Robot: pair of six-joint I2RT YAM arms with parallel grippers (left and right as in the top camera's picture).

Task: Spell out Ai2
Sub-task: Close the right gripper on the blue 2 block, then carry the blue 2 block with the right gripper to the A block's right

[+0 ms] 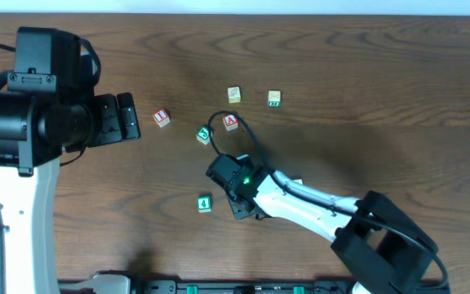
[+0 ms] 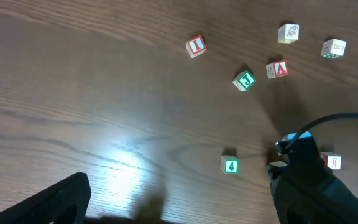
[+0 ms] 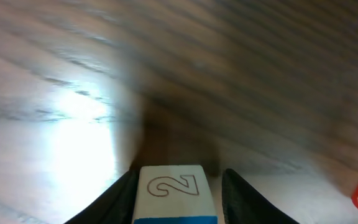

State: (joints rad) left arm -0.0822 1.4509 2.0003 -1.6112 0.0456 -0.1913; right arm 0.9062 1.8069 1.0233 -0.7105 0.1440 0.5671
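My right gripper (image 3: 178,198) is shut on a white block with an outlined 2 (image 3: 169,186) on top and a blue side, resting on the table. In the overhead view the right gripper (image 1: 230,189) hides that block. The red A block (image 1: 230,122) lies beyond it, and also shows in the left wrist view (image 2: 277,69). The red I block (image 1: 161,118) lies to the left of the A, and shows in the left wrist view too (image 2: 195,45). My left gripper (image 1: 119,118) is open and empty, high at the left, near the I block.
A green J block (image 1: 203,135) lies between the I and A blocks. A green 4 block (image 1: 204,203) lies left of my right gripper. Two more blocks (image 1: 233,95) (image 1: 273,99) sit at the back. A red-marked block (image 2: 331,162) lies beside the right arm.
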